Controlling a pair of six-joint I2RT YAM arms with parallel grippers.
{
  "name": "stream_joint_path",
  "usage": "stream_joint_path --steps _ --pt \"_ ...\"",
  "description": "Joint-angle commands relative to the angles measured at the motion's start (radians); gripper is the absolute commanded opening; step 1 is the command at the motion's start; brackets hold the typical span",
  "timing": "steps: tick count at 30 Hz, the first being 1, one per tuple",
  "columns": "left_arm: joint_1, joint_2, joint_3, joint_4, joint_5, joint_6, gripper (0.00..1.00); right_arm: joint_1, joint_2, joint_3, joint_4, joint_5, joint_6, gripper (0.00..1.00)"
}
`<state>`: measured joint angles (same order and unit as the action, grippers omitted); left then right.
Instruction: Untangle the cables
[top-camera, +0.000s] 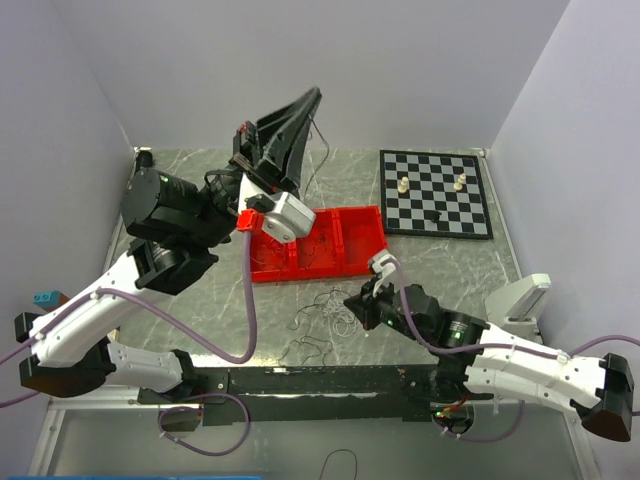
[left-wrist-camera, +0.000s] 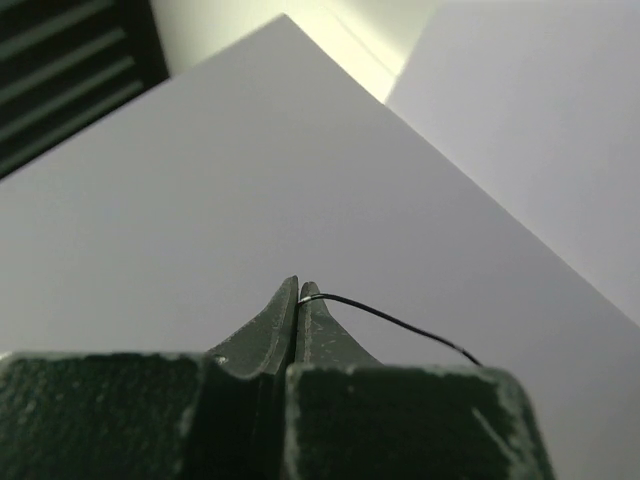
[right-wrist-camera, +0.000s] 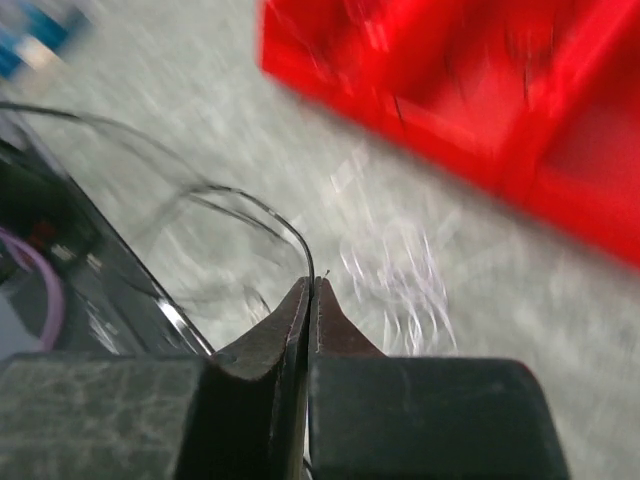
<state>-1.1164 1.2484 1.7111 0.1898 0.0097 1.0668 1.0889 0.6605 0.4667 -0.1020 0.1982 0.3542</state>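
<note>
Top external view: the left end effector (left-wrist-camera: 299, 290), high by the back wall (left-wrist-camera: 250, 160), is clamped on 1 black cable (left-wrist-camera: 400, 325); the right end effector (right-wrist-camera: 311, 285), low over the surface (top-camera: 440, 270), pinches 1 strand of the cables (top-camera: 325, 315), which lie tangled beside the red tray (top-camera: 350, 240).

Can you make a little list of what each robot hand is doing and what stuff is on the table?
left gripper: raised high, shut on a thin black wire
right gripper: low over the table, shut on a dark wire
loose cables: tangled in front of the red tray
chessboard: far right
</note>
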Motion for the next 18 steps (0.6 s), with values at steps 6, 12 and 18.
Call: stream_joint_path --steps 6,12,18 --pt "-0.016 0.091 0.176 0.235 -0.082 0.09 0.01 -0.003 -0.035 -0.079 -0.045 0.044 0.131 0.0" --pt "-0.014 0.105 0.116 0.327 -0.08 0.13 0.01 -0.003 -0.058 -0.051 -0.08 0.072 0.12 0.0" --pt "-0.016 0.31 0.449 0.356 -0.033 0.294 0.01 -0.003 -0.073 -0.088 -0.09 0.066 0.143 0.0"
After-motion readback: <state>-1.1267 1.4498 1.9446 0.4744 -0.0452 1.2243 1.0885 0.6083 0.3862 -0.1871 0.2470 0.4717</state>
